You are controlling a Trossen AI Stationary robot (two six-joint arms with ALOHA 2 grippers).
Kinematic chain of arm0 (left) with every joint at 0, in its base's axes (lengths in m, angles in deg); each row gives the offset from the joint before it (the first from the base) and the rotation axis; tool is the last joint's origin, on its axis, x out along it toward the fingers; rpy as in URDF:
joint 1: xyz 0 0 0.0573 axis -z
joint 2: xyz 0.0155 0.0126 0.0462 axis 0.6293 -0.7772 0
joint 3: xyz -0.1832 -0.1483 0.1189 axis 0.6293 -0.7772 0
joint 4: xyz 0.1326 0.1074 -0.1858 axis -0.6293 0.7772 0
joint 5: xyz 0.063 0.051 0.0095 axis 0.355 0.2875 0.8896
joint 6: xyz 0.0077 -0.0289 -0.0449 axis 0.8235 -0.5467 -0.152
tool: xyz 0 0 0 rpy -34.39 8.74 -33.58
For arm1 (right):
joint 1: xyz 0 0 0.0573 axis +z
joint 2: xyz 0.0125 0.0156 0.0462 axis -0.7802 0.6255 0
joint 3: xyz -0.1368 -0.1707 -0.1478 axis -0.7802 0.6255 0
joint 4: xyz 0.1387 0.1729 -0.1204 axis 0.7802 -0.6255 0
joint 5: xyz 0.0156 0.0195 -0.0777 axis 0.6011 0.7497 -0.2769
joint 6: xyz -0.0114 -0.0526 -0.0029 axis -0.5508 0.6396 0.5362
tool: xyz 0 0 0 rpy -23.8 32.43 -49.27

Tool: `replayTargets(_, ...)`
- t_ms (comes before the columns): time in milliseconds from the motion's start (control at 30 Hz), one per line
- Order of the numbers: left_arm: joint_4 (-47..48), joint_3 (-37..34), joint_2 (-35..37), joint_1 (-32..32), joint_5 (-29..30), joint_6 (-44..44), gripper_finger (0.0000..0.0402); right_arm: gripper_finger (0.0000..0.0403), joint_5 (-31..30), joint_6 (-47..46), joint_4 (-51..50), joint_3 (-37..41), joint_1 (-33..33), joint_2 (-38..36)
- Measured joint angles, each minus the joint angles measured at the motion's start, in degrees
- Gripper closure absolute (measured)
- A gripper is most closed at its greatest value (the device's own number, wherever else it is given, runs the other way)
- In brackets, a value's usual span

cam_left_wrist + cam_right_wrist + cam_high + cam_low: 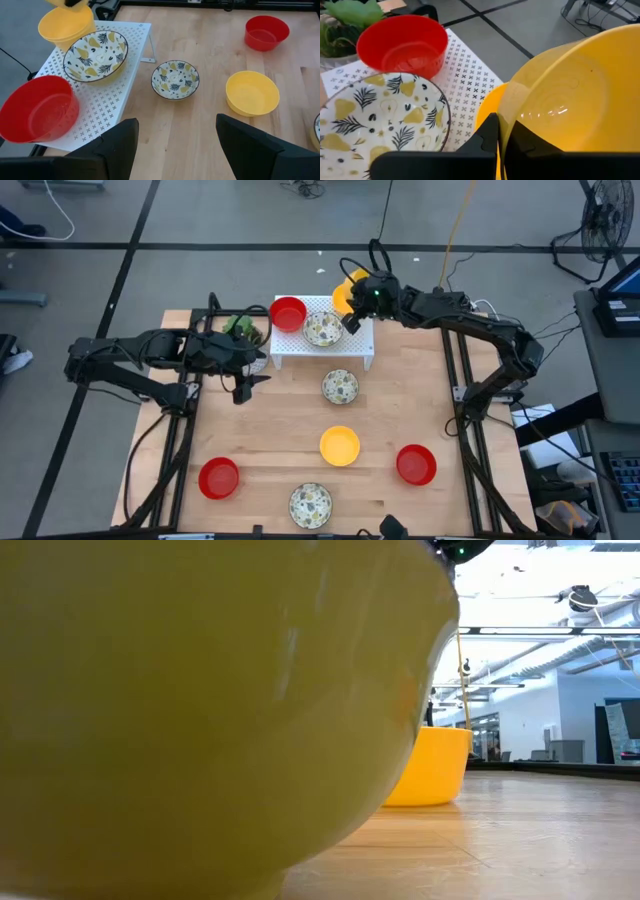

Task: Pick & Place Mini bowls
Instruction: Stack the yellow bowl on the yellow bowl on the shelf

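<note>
A white perforated rack (355,352) at the table's far middle carries a red mini bowl (288,313), a patterned one (322,329) and a yellow one (487,111) at its far right corner. Over that corner my right gripper (352,318) is shut on another yellow bowl (575,95). My left gripper (245,385) hangs open left of the rack, with nothing between its fingers (120,145). On the table lie a patterned bowl (340,387), a yellow one (340,446), two red ones (416,464) (219,478) and a second patterned one (310,505). My right gripper pinches the yellow bowl's rim (503,120), one finger inside the bowl and one outside. The fingers slant downward from the table's right side. The bowl is tilted, directly over the yellow bowl on the rack; whether the two touch, I cannot tell.
A green plant (240,328) stands left of the rack, close to my left arm. In the low view a pale yellowish bowl (200,710) close to the camera hides most of the table; a yellow bowl (435,765) shows behind it.
</note>
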Motion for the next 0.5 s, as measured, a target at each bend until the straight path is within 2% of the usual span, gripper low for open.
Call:
replayTargets(167,-0.04,-0.01,0.0,0.01,0.02,0.59,0.0133,0.0403,-0.08,0.09,-3.8,-2.51,-0.13,2.4)
replayTargets(500,-0.04,-0.01,0.02,0.0,0.06,0.53,0.0133,0.0403,-0.03,1.2,-2.15,-2.98,-0.09,5.72)
